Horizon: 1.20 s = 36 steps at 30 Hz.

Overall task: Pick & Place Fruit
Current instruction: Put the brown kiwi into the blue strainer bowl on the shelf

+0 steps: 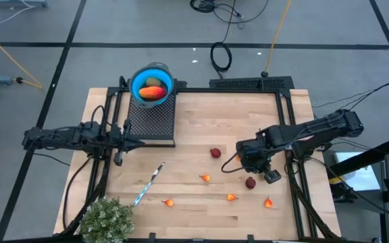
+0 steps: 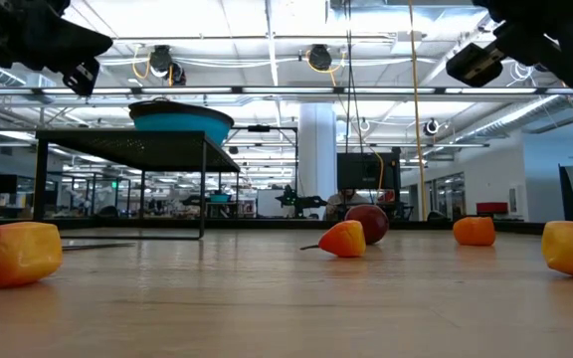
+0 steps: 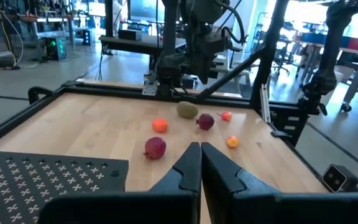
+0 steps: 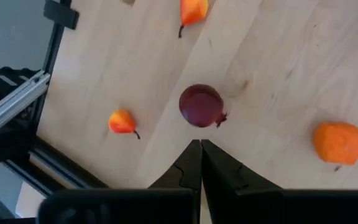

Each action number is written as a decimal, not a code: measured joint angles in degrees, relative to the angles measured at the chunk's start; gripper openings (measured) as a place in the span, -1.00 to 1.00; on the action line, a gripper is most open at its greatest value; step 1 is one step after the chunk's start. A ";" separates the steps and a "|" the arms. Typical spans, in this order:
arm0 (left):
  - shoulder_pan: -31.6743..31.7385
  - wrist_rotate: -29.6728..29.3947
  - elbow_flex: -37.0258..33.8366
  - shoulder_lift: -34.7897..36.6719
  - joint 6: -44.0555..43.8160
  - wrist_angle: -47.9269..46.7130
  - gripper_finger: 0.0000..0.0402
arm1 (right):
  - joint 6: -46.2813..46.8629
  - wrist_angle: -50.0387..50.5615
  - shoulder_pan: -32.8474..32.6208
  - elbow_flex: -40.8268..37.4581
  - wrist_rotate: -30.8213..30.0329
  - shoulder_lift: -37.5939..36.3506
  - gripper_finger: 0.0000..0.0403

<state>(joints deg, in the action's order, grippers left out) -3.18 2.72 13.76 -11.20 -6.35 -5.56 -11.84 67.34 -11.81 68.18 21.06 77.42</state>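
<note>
1. High view: the right gripper (image 1: 258,164) hangs over the right half of the table (image 1: 194,111), fingers shut on nothing. A dark red ball (image 1: 250,182) lies just nearer than it; a second dark red ball (image 1: 215,152) sits a little to its left. Small orange pieces (image 1: 205,178) are strung along the near part. The left gripper (image 1: 128,142) waits at the left, beside the black mesh stand (image 1: 151,120), well apart from all loose fruit, so the right arm is the nearer one. The blue bowl (image 1: 152,82) at the far edge holds an olive-brown oval and a red-orange piece.

2. Low view: the bowl (image 2: 181,121) stands raised on the stand; orange bits (image 2: 342,239) and a dark red ball (image 2: 368,221) rest on the wood.

3. Left wrist view: its fingers (image 3: 188,169) meet, empty; the fruit lie far ahead.

4. Right wrist view: the closed fingers (image 4: 191,163) point straight at the dark red ball (image 4: 201,106), just beyond the tips, not touching. It is round, with no long axis to match. I judge the jaws must open before descending.
</note>
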 joint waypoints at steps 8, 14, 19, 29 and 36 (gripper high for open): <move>0.00 -1.09 -2.34 1.18 0.03 -0.13 -0.94 | 0.17 3.42 0.02 0.00 0.02 -0.01 -0.98; 0.00 -2.32 -2.55 1.18 0.05 -0.17 -0.99 | 0.13 5.25 0.02 -0.88 0.00 -0.01 -0.82; 0.00 -2.32 -2.55 1.16 0.04 -0.17 -0.94 | -1.23 6.97 0.02 -2.32 0.00 -0.01 -0.61; 0.00 -2.32 -2.57 1.16 -0.11 -0.28 -0.89 | -8.59 8.55 0.02 -4.35 0.01 -0.01 -0.31; 0.00 -2.32 -2.55 1.16 -0.12 -0.30 -0.89 | -9.05 8.82 0.02 -6.59 0.00 -0.01 -0.15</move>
<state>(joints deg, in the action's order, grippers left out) -3.18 0.40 11.20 -10.04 -6.47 -5.87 -20.88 76.16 -11.79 61.59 21.06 77.41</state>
